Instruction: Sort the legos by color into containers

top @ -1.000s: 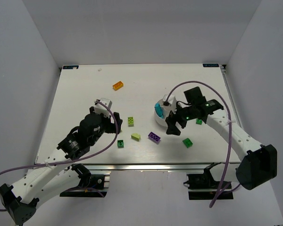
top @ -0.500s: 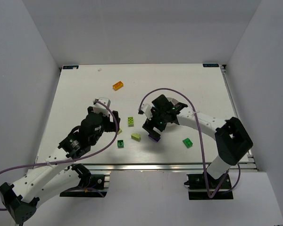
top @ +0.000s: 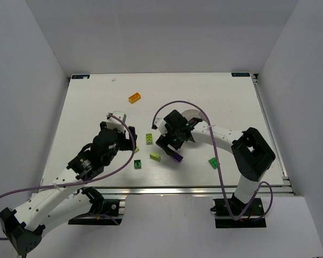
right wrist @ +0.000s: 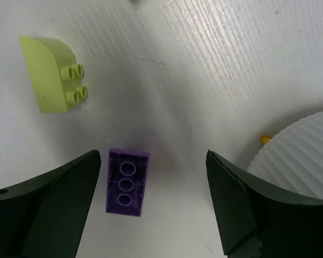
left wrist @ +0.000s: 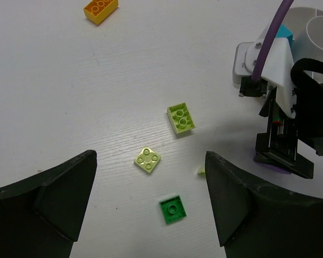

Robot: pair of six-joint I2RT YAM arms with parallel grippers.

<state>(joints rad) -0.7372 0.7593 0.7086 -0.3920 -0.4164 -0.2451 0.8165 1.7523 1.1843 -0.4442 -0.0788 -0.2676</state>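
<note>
A purple brick [right wrist: 127, 182] lies flat on the surface [right wrist: 204, 64] near the white dish [right wrist: 307, 156]. The right end effector [right wrist: 153, 172], its arm bent across leftward, straddles the brick, released. The left end effector [left wrist: 151, 166] hangs spread-open over lime bricks [left wrist: 181, 118].

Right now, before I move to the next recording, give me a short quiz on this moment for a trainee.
1. True or false: the right hand is shut on the purple brick.
2. Which brick lies farthest from the arm bases in the top view? A) orange brick B) dark green brick C) purple brick
3. Fill in: the left hand is ___ (open or shut).

Key: 1 false, the hand is open and the brick lies between its fingers, ungripped; 2 A; 3 open.
</note>
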